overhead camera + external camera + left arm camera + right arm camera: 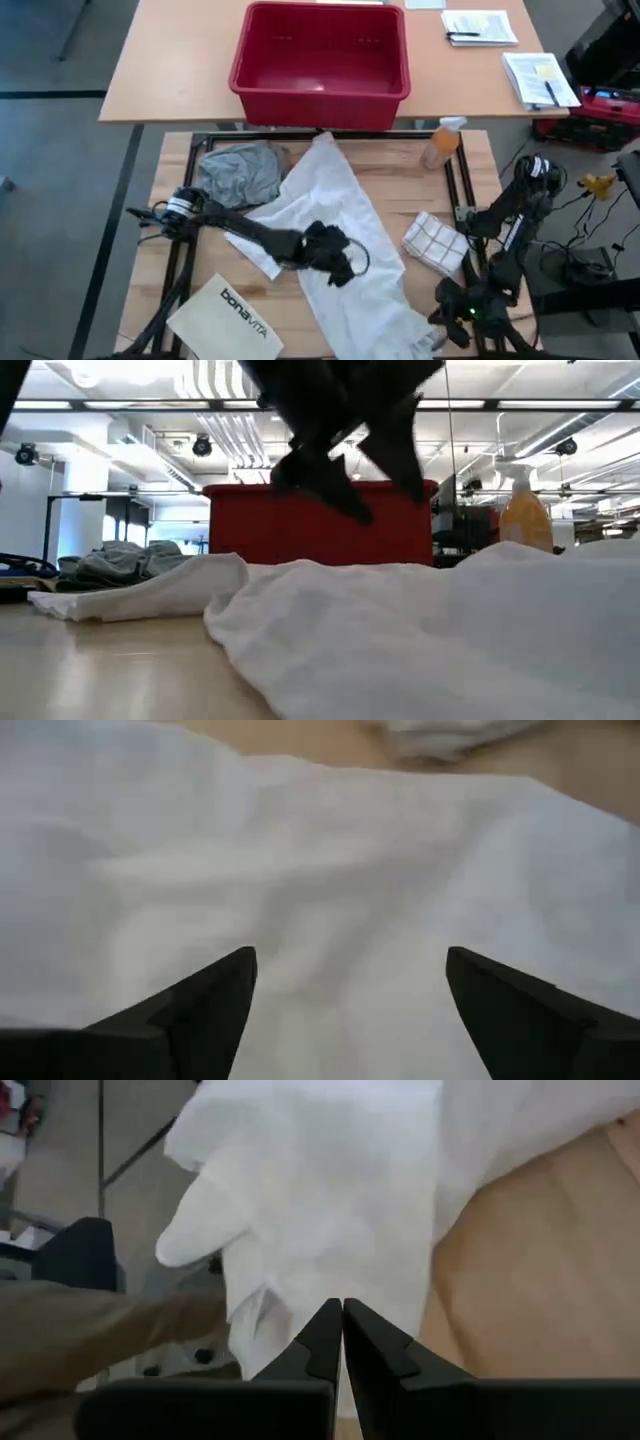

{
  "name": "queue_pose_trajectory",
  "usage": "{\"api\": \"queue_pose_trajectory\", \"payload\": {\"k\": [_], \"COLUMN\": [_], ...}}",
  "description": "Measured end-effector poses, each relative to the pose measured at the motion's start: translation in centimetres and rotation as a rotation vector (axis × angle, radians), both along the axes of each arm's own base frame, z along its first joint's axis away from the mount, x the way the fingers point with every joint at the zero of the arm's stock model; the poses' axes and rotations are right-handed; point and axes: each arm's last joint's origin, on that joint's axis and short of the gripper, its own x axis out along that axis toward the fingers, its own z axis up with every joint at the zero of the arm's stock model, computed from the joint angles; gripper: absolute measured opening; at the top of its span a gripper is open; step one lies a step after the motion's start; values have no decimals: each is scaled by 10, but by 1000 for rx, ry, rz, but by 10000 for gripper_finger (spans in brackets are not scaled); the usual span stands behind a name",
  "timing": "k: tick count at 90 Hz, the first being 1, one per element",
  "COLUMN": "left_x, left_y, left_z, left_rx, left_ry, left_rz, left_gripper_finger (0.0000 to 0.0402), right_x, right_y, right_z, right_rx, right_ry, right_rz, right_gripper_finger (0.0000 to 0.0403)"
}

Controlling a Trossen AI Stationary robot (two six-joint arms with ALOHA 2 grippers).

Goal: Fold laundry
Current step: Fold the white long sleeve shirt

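On the wooden table (pixel 180 290), the left gripper (pixel 335 262) hovers over the white shirt (pixel 340 215), fingers spread; the right gripper (pixel 342 1342), fingers together, sits at the table's near right corner by the shirt's hem.

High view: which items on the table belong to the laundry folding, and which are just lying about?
Job items:
- white shirt, spread across the table, left gripper open above it
- grey T-shirt, bunched at the far left

Lying about:
- red bin
- bonavita bag
- spray bottle
- checked cloth
- papers
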Motion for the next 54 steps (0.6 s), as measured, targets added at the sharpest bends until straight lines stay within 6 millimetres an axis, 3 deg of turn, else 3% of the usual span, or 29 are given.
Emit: {"api": "queue_pose_trajectory", "payload": {"k": [13,28,39,54], "left_x": [-3,-5,-8,-9], "left_y": [-34,-61,-68,-71], "left_z": [12,10,11,10], "left_rx": [-51,-103,-115,-115], "left_ry": [-175,-255,-258,-247], "left_rz": [29,-3,-28,-60], "left_gripper_finger": [311,311,311,311], "right_x": [-16,-15,-13,-14], "right_y": [19,34,42,42], "right_z": [-9,-27,-31,-33], "right_rx": [-97,-204,-218,-237], "right_ry": [22,60,71,147], "right_rz": [3,38,52,122], "right_gripper_finger": [0,13,57,145]}}
